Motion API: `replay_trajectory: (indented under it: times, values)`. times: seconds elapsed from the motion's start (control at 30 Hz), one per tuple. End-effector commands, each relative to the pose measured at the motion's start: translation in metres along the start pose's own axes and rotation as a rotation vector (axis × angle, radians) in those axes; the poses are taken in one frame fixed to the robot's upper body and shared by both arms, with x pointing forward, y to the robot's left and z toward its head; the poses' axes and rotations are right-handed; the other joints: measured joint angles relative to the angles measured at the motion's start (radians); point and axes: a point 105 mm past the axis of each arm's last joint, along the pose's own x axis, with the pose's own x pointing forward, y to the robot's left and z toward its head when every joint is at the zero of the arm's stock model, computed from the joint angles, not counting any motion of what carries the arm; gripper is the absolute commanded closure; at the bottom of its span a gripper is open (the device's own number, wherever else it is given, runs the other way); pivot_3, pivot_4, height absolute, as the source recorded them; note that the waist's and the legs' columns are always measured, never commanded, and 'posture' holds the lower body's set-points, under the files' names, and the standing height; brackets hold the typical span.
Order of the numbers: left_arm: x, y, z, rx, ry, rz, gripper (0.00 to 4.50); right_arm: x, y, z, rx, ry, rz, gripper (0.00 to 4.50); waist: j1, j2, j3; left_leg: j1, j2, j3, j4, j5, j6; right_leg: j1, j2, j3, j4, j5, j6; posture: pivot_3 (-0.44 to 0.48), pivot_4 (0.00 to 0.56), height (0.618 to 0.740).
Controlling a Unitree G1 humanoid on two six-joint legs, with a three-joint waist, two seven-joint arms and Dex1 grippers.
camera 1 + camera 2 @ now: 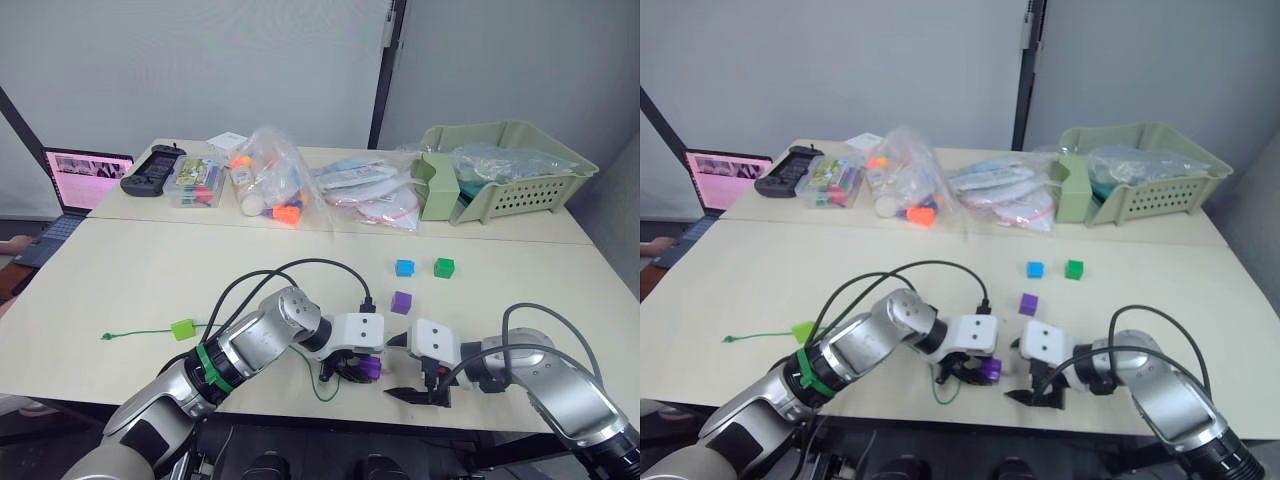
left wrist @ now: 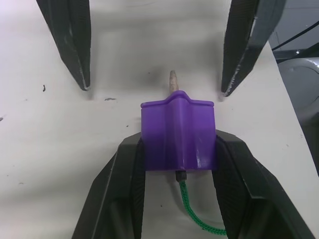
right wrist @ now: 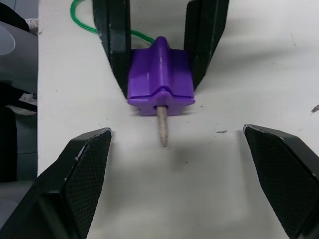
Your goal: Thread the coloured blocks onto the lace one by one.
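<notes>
Left gripper (image 2: 178, 149) clamped on a small purple plastic cube (image 2: 178, 133), stiff tan tip (image 3: 162, 126) of the thin green lace (image 2: 197, 215) poking through it, right gripper (image 3: 177, 164) spread wide just facing the tip, touching nothing.

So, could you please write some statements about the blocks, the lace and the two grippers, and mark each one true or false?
1. The left gripper holds a purple block. True.
2. The lace's tan tip sticks out of that block. True.
3. The right gripper is shut on the tip. False: it is open, its fingers on either side of the tip, apart from it.
4. The lime green block is already on the lace. True.
5. The blue block sits in the green basket. False: it lies on the table, beside the dark green block.
</notes>
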Motion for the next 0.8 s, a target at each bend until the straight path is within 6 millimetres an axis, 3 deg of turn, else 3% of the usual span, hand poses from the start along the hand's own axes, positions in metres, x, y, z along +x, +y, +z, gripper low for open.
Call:
replay_trajectory:
  times: [0.03, 0.23, 0.4, 0.8]
  values:
    - [0.0024, -0.0057, 0.0004, 0.022, 0.015, -0.030, 3.13, -0.0005, -0.0017, 0.0074, -0.039, -0.016, -0.005, 0.87, 0.000, 0.000, 0.000, 0.000, 0.000, 0.000, 0.000, 0.000, 0.000, 0.000, 0.000, 0.000, 0.000, 0.000, 0.000, 0.000, 0.150, 0.740]
    - [0.0018, -0.0068, 0.0003, 0.023, 0.016, -0.034, 3.13, 0.0014, -0.0017, 0.0077, -0.042, -0.014, 0.003, 3.00, 0.000, 0.000, 0.000, 0.000, 0.000, 0.000, 0.000, 0.000, 0.000, 0.000, 0.000, 0.000, 0.000, 0.000, 0.000, 0.000, 0.150, 0.740]
    - [0.0017, -0.0070, 0.0006, 0.022, 0.016, -0.035, 3.13, 0.0020, -0.0021, 0.0082, -0.044, -0.013, 0.006, 4.49, 0.000, 0.000, 0.000, 0.000, 0.000, 0.000, 0.000, 0.000, 0.000, 0.000, 0.000, 0.000, 0.000, 0.000, 0.000, 0.000, 0.150, 0.740]
    - [0.0007, -0.0067, -0.0001, 0.024, 0.018, -0.036, 3.13, -0.0068, -0.0030, 0.0055, -0.056, 0.010, 0.010, 4.50, 0.000, 0.000, 0.000, 0.000, 0.000, 0.000, 0.000, 0.000, 0.000, 0.000, 0.000, 0.000, 0.000, 0.000, 0.000, 0.000, 0.150, 0.740]
